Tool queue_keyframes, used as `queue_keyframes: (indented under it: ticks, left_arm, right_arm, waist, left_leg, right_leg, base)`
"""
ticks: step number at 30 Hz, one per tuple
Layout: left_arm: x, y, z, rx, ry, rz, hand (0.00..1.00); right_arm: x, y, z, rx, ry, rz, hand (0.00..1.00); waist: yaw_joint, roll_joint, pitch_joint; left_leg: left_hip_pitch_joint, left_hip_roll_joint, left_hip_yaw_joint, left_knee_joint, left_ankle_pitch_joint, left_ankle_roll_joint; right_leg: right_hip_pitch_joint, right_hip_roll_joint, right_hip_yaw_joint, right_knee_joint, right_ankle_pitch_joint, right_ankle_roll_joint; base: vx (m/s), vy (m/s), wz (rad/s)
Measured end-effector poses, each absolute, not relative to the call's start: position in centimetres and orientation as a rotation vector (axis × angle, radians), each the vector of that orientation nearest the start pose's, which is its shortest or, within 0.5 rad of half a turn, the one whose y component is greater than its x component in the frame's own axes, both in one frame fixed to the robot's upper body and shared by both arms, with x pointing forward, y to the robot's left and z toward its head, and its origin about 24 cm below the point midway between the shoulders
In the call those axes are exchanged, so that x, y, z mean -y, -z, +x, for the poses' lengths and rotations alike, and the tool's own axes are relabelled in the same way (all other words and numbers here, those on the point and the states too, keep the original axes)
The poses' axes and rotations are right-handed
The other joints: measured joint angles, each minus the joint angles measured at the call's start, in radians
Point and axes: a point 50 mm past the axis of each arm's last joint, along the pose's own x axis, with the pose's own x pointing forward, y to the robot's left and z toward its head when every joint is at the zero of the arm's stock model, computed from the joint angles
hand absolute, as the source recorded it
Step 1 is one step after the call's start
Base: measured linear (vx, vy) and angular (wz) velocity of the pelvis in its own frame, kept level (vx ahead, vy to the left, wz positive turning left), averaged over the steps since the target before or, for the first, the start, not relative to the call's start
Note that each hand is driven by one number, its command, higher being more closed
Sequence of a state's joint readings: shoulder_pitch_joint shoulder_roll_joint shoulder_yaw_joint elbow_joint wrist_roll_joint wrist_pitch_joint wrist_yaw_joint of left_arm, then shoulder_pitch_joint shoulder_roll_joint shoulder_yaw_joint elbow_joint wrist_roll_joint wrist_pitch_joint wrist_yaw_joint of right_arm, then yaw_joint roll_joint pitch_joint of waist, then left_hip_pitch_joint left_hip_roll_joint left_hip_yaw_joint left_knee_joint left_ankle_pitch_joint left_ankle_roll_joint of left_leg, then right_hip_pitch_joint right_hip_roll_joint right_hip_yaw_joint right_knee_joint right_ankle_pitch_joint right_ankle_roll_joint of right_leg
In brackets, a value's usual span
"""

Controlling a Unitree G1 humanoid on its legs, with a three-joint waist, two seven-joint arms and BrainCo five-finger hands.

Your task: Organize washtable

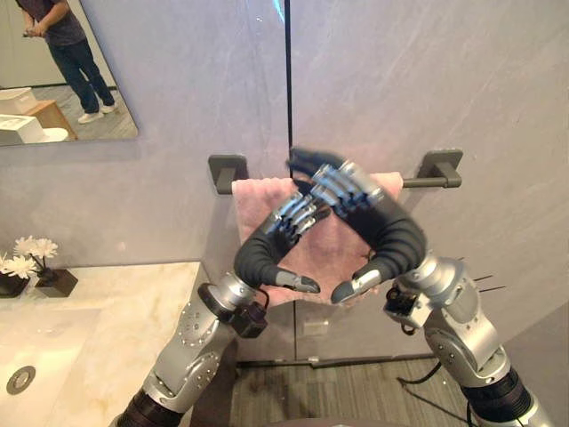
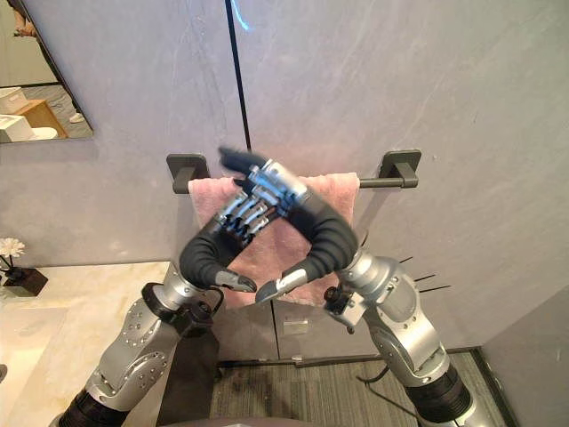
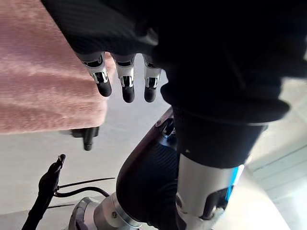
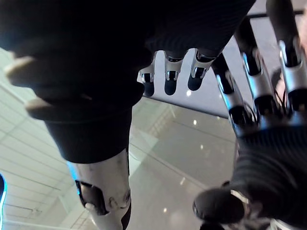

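A pink towel [image 1: 265, 191] hangs over a dark bar [image 1: 425, 182] on the grey wall. Both hands are raised in front of it and cross each other. My left hand [image 1: 262, 253] comes up from the lower left, its fingers [image 3: 127, 86] relaxed and holding nothing, with the towel [image 3: 43, 86] just beside the tips. My right hand [image 1: 396, 236] reaches up from the lower right, and its straight fingers [image 4: 168, 79] lie across the left hand's fingers [image 4: 254, 81]. Both thumbs hang free below. Whether either hand touches the towel I cannot tell.
A marble washtable [image 1: 116, 302] lies at the lower left with a sink drain [image 1: 20, 380] and white flowers [image 1: 31, 253] in a dark pot. Above it a mirror [image 1: 53, 71] reflects a standing person. Dark wood floor [image 1: 356, 391] runs below the wall.
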State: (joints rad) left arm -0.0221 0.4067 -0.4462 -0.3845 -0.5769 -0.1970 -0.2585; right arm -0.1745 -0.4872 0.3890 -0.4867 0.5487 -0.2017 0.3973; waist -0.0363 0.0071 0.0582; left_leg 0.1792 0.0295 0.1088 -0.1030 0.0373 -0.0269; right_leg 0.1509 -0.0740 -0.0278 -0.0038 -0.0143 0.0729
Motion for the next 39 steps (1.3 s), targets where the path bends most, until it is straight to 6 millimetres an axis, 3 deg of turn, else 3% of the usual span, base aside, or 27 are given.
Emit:
queue_keyframes:
  ticks: [4,6,12,18,25,30,39]
  left_arm:
    - [-8.8,-9.6,21.5,0.226,0.797,-0.216,0.00]
    - [-8.9,-7.9,21.4,0.156,0.770,-0.190,0.00]
    - [-9.1,-2.7,21.2,-0.041,0.656,-0.103,0.00]
    - [-10.7,-1.6,22.6,-0.054,0.443,-0.026,0.00]
    - [-12.2,-0.4,22.9,-0.097,0.300,0.056,0.00]
    - [-13.8,-0.8,23.4,-0.074,0.184,0.050,0.00]
    - [-17.4,-1.4,23.7,-0.042,-0.029,0.020,0.00]
  right_arm:
    - [9.0,-14.6,21.6,0.448,-1.047,0.034,0.00]
    - [9.5,-12.1,21.9,0.319,-1.014,0.035,0.00]
    - [10.4,-7.1,22.1,0.123,-0.903,-0.023,0.00]
    - [11.7,-4.9,23.0,0.067,-0.682,-0.059,0.00]
    - [13.9,-5.1,24.3,0.103,-0.434,-0.117,0.00]
    - [16.3,-5.7,24.8,0.141,-0.268,-0.094,0.00]
    - [19.2,-5.5,23.9,0.151,-0.069,-0.024,0.00]
  waist:
    - [-0.002,0.001,0.000]
    - [0.001,0.001,0.000]
    - [0.001,0.004,0.000]
    - [-0.003,0.006,0.004]
    - [-0.001,-0.004,0.009]
    - [-0.003,-0.006,0.010]
    - [-0.003,-0.013,0.014]
  left_leg:
    - [-0.012,-0.002,-0.009,0.000,0.007,0.003]
    - [-0.015,-0.006,-0.017,0.000,0.009,0.003]
    - [-0.029,-0.007,-0.028,0.000,0.012,0.003]
    - [-0.036,-0.001,-0.042,0.000,0.011,0.002]
    - [-0.065,0.006,-0.053,0.001,0.018,-0.006]
    - [-0.072,0.007,-0.053,0.006,0.017,-0.007]
    - [-0.057,0.004,-0.051,0.000,0.015,-0.006]
  right_leg:
    - [-0.004,0.000,-0.001,0.000,0.001,0.000]
    - [-0.004,0.000,-0.006,0.000,0.000,-0.001]
    - [-0.017,0.000,-0.023,0.001,-0.002,-0.003]
    - [-0.019,-0.002,-0.030,0.002,-0.012,-0.007]
    - [-0.033,-0.002,-0.042,-0.006,-0.004,-0.009]
    - [-0.031,0.001,-0.049,-0.018,-0.003,-0.011]
    - [-0.028,0.003,-0.050,-0.011,-0.006,-0.009]
  base:
    - [0.01,-0.006,0.03]
    - [0.01,-0.012,0.09]
    - [-0.01,-0.018,0.05]
    - [-0.02,-0.018,0.07]
    - [0.02,-0.014,0.05]
    - [0.02,-0.013,0.02]
    - [-0.03,-0.004,0.00]
